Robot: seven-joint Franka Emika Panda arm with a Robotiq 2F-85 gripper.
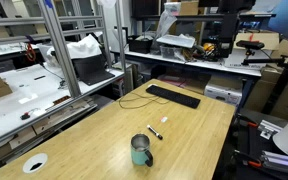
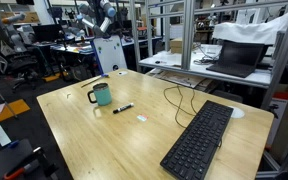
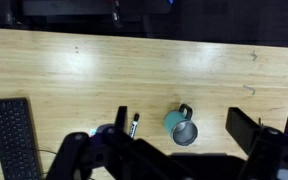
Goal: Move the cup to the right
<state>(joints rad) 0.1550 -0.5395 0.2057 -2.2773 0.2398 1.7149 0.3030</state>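
Cup [image 1: 141, 150] stands upright on the counter [image 1: 194, 125], just beside the marker [image 1: 155, 131] and well apart from the keyboard [image 1: 173, 95]. Wrist view: hand [image 3: 172, 150] is above the counter, fingers spread apart and holding nothing.

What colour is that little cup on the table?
The cup is teal-green; the wrist view shows it best.

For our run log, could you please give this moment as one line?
gripper: open, empty, above table | cup: upright, ungrasped, beside marker | move: not yet begun
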